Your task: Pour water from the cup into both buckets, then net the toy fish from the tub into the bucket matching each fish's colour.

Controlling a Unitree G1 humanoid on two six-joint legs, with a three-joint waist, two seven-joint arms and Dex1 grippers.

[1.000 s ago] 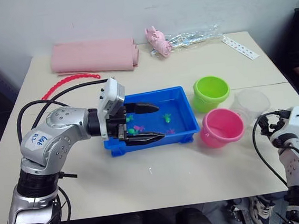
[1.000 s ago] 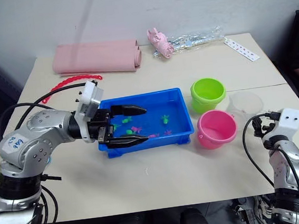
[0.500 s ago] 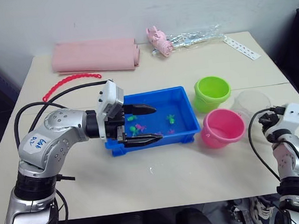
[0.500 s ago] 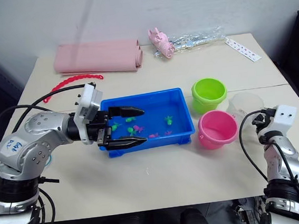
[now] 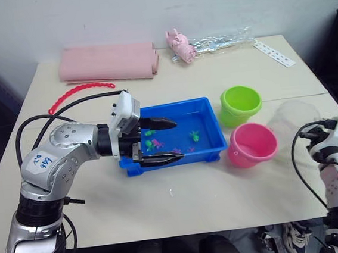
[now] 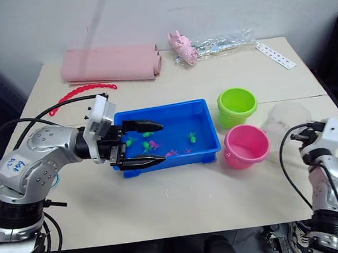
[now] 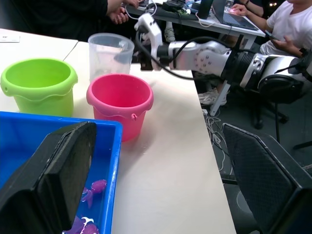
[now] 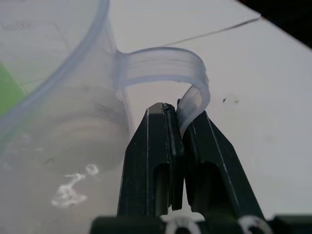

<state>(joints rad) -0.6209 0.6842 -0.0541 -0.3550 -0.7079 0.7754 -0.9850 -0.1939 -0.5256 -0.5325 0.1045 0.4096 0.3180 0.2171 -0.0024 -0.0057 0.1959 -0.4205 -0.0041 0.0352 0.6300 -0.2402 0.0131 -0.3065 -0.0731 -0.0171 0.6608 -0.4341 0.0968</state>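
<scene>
Black fingers of the left gripper (image 5: 158,141) stand wide apart over the left end of the tub (image 5: 211,125), holding nothing; 1 finger hangs above the water, the other over the tub's near rim. Blue and shallow, the tub sits mid-table with the toy fish (image 5: 194,136) scattered in it, green and pink alike. To its right stand the 2 buckets, the green bucket (image 5: 240,104) farther away and the pink bucket (image 5: 252,144) nearer, close beside each other. Right of them is the cup (image 7: 110,50) (clear, so it reads faintly against the table), near the table's right edge. The right gripper (image 8: 178,119) is clamped tight on the cup's handle (image 8: 187,87), with the handle's thin strip pinched between the fingertips.

Judging by this, the step in hand is lifting the cup for the pour. That grip is on a narrow, springy loop, so the cup may swing; lifting slowly and keeping it level until the spout is over a bucket's mouth should help. Tilting gently would save enough water for the 2nd bucket.
</scene>
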